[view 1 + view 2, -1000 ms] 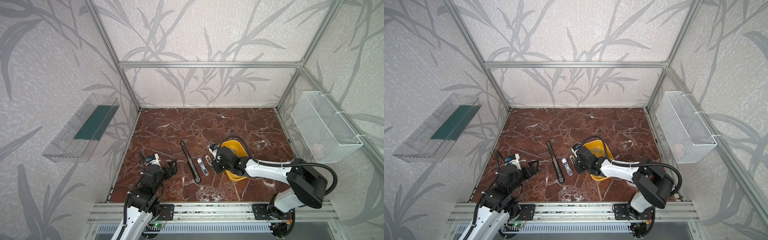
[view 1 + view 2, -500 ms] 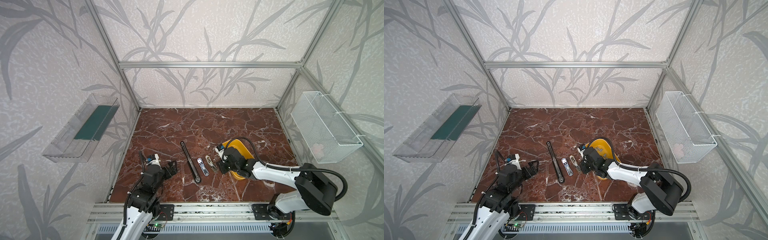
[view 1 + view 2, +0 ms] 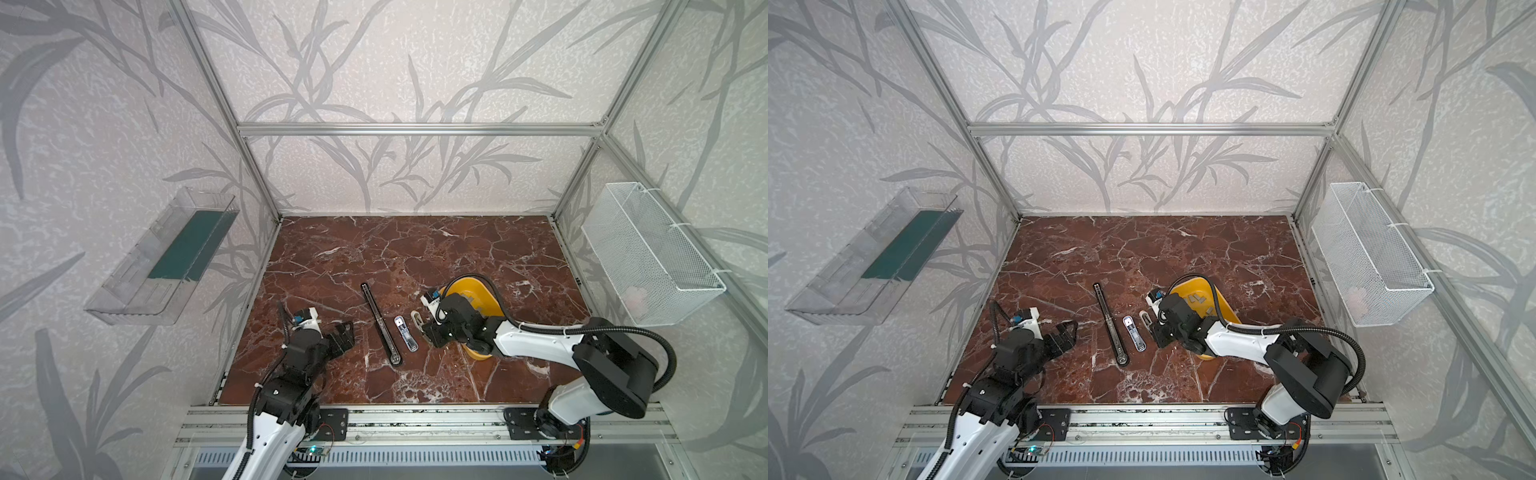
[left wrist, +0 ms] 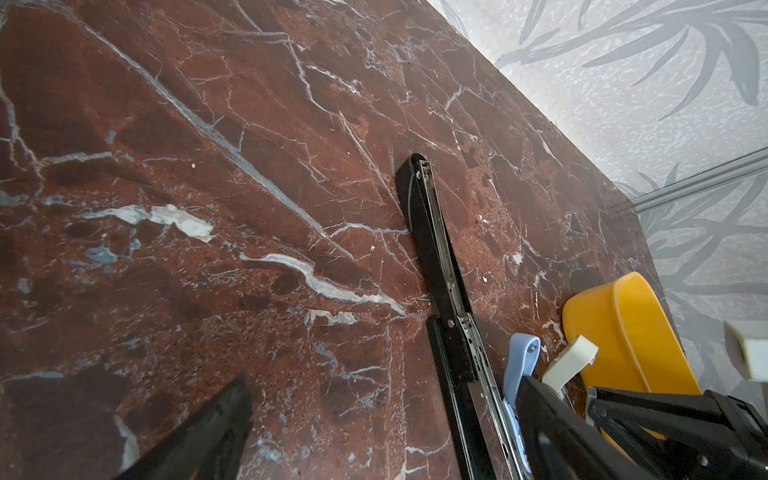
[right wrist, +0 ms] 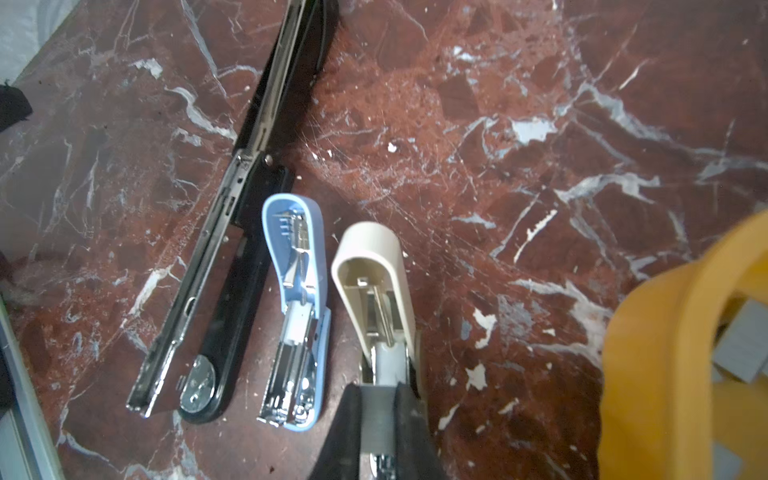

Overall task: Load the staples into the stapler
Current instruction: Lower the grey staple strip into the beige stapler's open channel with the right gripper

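Note:
Three staplers lie open side by side on the marble: a long black stapler [image 3: 380, 324], a small blue stapler [image 5: 295, 291] and a small beige stapler [image 5: 374, 270]. My right gripper [image 5: 380, 392] is shut on a flat grey strip of staples [image 5: 378, 415], held over the near end of the beige stapler's open channel. Whether the strip touches the channel I cannot tell. More staples [image 3: 1196, 298] lie in the yellow bowl [image 3: 1221, 303] behind that arm. Left of the black stapler, my left gripper [image 3: 343, 336] stands open and holds nothing, low over bare marble.
A clear plastic bin [image 3: 166, 266] hangs on the left wall. On the right wall hangs a white wire basket [image 3: 648, 257]. An aluminium rail [image 3: 415, 419] runs along the table's front edge. The yellow bowl sits close to the right arm's wrist.
My right gripper has shifted a little to the right, uncovering the beige stapler's far end. The left arm and the staplers have not moved.

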Tool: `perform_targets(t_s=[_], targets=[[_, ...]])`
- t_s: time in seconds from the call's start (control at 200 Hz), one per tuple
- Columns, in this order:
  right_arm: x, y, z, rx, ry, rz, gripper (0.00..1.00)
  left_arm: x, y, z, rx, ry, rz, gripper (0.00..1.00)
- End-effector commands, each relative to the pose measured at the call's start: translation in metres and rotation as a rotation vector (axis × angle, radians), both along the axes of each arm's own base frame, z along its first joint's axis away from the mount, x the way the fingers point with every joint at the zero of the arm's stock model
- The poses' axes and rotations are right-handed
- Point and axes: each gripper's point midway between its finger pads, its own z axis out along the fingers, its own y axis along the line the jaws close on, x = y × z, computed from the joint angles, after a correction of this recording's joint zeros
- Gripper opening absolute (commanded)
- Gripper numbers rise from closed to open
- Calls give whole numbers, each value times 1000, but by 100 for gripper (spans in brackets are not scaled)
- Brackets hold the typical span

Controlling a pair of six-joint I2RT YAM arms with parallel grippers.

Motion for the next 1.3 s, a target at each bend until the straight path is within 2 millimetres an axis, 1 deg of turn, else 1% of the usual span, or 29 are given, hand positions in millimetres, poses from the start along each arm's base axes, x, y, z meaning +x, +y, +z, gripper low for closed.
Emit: perform_targets(t_s=[0.0,0.11,0.32,0.525,1.295], targets=[[6,0,5,-16,-19,-32,0,-1,2,-4,2,7,15,99],[4,1,5,-17,-26,-19,0,-1,2,-4,2,6,14,99],[2,-2,-2,-60,-22,4,0,-1,3,-4,3,7,14,99],[-2,-3,-3,-63,-18,21,0,-1,2,-4,1,6,13,99],[-5,1,-11,-70,19,39,0,-1,2,-4,1,8,15,99]])
